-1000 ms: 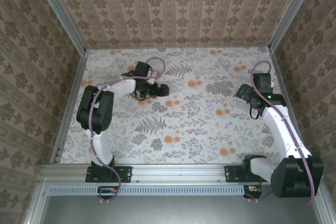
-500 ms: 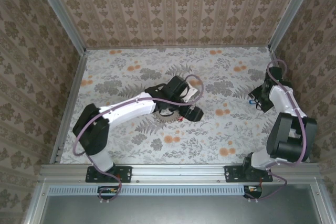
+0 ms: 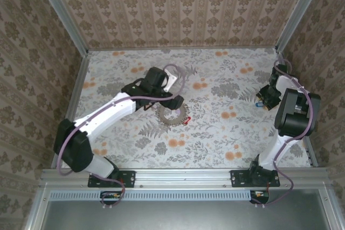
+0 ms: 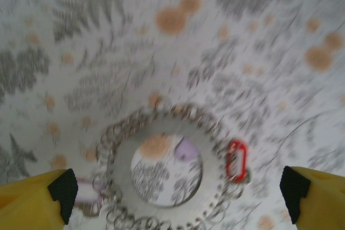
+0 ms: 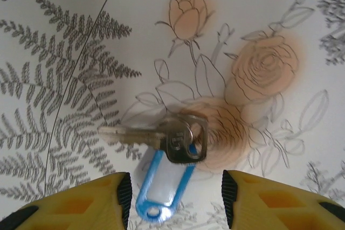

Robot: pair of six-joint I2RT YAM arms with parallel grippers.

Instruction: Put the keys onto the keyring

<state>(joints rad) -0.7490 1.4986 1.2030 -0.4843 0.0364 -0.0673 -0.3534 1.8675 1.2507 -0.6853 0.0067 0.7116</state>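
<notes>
Keyring (image 3: 163,116) lies flat on the floral surface (image 3: 215,144), around the middle and a bit left of centre. From the top camera the left tool (image 3: 173,100) hangs over the keyring's far edge, with its arm stretched out across the surface.

The left wrist view is blurred but readable. The hoop sits between the two yellow fingers (image 4: 32,200) and is not touched by either. The left tool is spread fully wide and grips nothing. Small wire loops (image 4: 116,133) line the band's outer edge. A red tag (image 4: 236,160) sits against the rim on the right-hand side of that view. A pale lilac piece (image 4: 187,149) shows inside the hoop; I can't tell what it is.

Right tool (image 3: 264,96) is at the far right side of the surface, well apart from the keyring. Its wrist view shows one metal key (image 5: 161,136) lying flat with the blade pointing left. A blue tag (image 5: 161,187) hangs off the small split ring through the key's head.

The right tool is about half open and straddles the blue tag. The tag is just beside the left pad, with clear space to the right pad. Nothing is clamped or lifted, and the key rests on the surface.
</notes>
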